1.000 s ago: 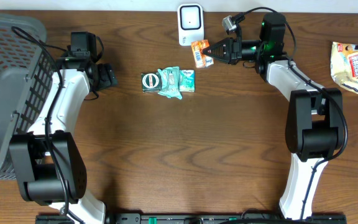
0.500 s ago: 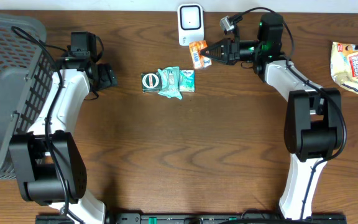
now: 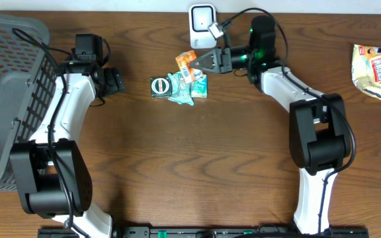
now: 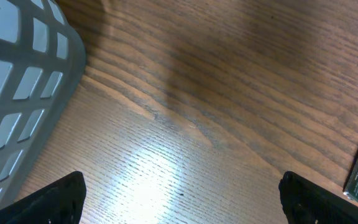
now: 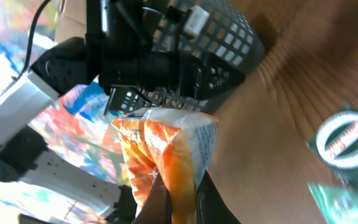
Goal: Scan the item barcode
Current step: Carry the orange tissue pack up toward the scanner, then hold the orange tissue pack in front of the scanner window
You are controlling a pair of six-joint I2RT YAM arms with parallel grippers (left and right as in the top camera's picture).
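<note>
Your right hand (image 3: pixel 198 63) has swung left over the tabletop (image 3: pixel 197 165), carrying the orange packet (image 3: pixel 185 65) with it. The packet was below and just right of the white scanner (image 3: pixel 202 20). It now hangs below-left of it, over the teal packets (image 3: pixel 189 86). The right arm (image 3: pixel 290 82) followed leftward.

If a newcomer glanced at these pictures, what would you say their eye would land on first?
The orange packet pinched in the right gripper stands out first, held up near the white scanner at the back. Next is the big grey basket filling the left side, with the left gripper open beside it. A few green packets lie on the table close by the orange one.
</note>
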